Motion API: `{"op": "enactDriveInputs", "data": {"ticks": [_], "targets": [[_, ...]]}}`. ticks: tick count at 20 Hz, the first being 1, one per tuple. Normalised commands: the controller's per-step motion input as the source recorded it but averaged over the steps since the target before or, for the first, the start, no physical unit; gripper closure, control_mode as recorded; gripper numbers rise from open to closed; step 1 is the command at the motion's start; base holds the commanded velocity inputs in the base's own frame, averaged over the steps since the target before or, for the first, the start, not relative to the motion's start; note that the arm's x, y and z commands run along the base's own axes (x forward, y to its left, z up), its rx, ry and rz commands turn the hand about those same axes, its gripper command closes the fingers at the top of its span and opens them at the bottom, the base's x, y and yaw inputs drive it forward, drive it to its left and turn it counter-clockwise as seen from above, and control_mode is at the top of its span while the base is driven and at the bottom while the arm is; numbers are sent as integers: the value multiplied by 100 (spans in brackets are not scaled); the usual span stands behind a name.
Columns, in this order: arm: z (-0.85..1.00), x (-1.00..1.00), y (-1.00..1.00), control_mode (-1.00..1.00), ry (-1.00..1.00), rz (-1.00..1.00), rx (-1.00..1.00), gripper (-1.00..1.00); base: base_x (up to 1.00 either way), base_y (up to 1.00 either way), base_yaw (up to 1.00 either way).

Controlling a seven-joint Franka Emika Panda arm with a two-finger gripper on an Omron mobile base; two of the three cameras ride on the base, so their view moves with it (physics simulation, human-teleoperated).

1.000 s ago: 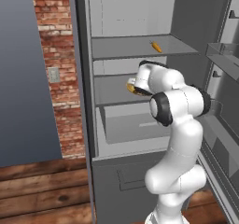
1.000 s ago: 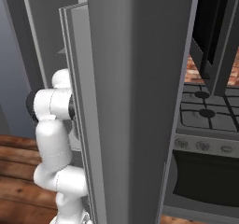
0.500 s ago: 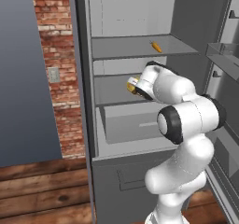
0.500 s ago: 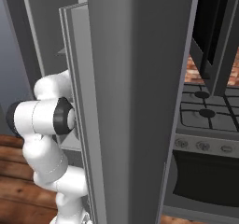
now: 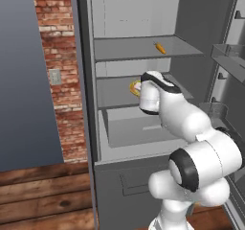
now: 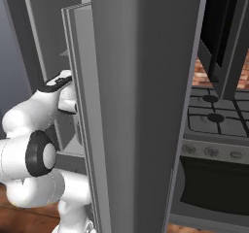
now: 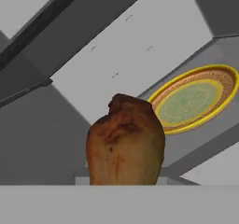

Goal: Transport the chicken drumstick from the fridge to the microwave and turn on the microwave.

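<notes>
The chicken drumstick [image 7: 125, 146], a lumpy brown piece of meat, fills the low middle of the hand view and stands up from where the fingertips are, which it hides. It hangs clear of the yellow plate [image 7: 193, 99] on the fridge shelf behind it. My gripper [image 5: 139, 89] is inside the open fridge [image 5: 124, 49] at the middle shelf, just in front of the plate [image 5: 134, 86], shut on the drumstick. In the right base view the fridge door [image 6: 141, 81] stands in front of my hand. The microwave [image 6: 221, 30] shows as a dark box above the stove.
A small orange carrot-like item [image 5: 160, 48] lies on the upper shelf. A pale drawer [image 5: 136, 131] sits under the middle shelf. Door racks [image 5: 228, 56] stand at the right. The gas stove [image 6: 214, 118] is beyond the door, and a brick wall [image 5: 57, 71] is at the left.
My hand has drawn slightly back and down from the plate with the drumstick in it. The elbow has swung out toward the cameras and looms larger.
</notes>
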Motion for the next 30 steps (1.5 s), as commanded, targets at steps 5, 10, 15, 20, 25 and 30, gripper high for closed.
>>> {"op": "enactDriveInputs", "data": {"ticks": [5, 10, 15, 20, 25, 30], "targets": [[71, -86, -20, -100, 16, 0, -1, 100, 0, 0, 0], [92, -64, -7, -100, 26, 0, 1, 100, 0, 0, 0], [86, -54, 0, -100, 34, 3, 1, 100, 0, 0, 0], [62, -74, 0, -100, 33, 3, 0, 100, 0, 0, 0], [-38, -91, -16, -100, 11, 0, -2, 100, 0, 0, 0], [-83, -83, -20, -100, 0, 0, -4, 100, 0, 0, 0]]}}
